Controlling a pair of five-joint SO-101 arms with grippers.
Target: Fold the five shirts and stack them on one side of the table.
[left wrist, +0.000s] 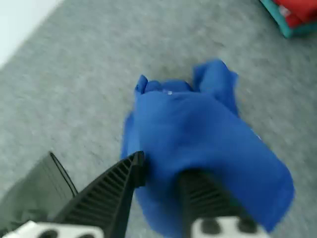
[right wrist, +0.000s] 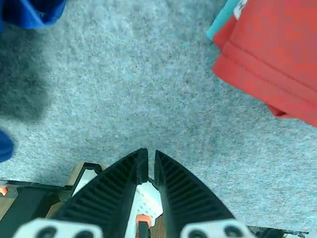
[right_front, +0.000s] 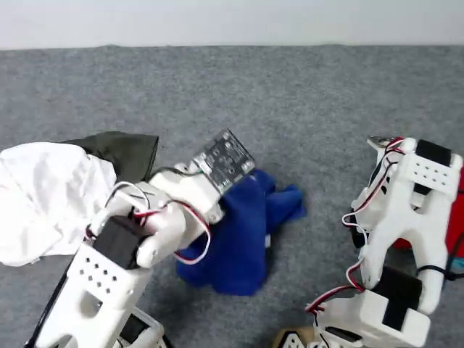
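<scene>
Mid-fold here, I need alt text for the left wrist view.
The left gripper clamps a bunched blue shirt over the gray table, the cloth draping across one of its fingers. Red and teal cloth lies farther off at the picture's edge.

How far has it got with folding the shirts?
A red shirt lies on a teal shirt near the shut, empty right gripper; those look stacked. The left gripper appears to hold the blue shirt, bunched mid-table. The white shirt and dark green shirt lie heaped together, yet to be folded.
</scene>
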